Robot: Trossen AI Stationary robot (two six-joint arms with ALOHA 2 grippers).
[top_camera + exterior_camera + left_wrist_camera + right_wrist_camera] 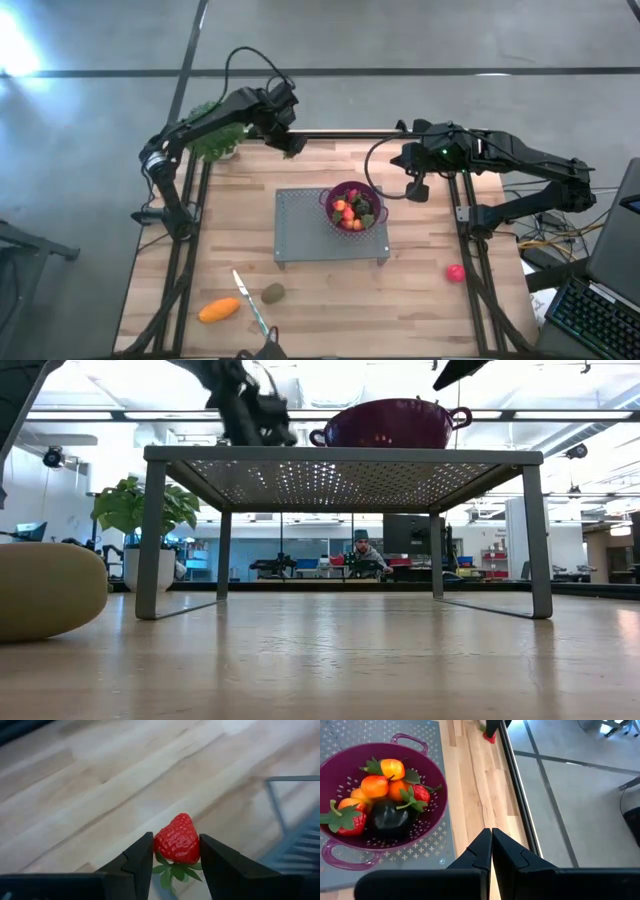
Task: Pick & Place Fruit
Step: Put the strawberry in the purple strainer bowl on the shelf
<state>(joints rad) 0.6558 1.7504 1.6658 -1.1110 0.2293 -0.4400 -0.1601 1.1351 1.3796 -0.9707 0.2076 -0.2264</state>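
Your left tool (175, 857) is pinching a strawberry (177, 839) above the table (420, 290), well back-left of the purple bowl (352, 190). Right tool (491, 845) is pressed together, empty, beside that bowl.

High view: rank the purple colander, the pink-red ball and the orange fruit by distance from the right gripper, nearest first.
From the right gripper:
1. Purple colander, on the metal rack right beside it, toward the table's middle.
2. Pink-red ball, near the table's right edge.
3. Orange fruit, at the front left, clearly farthest.
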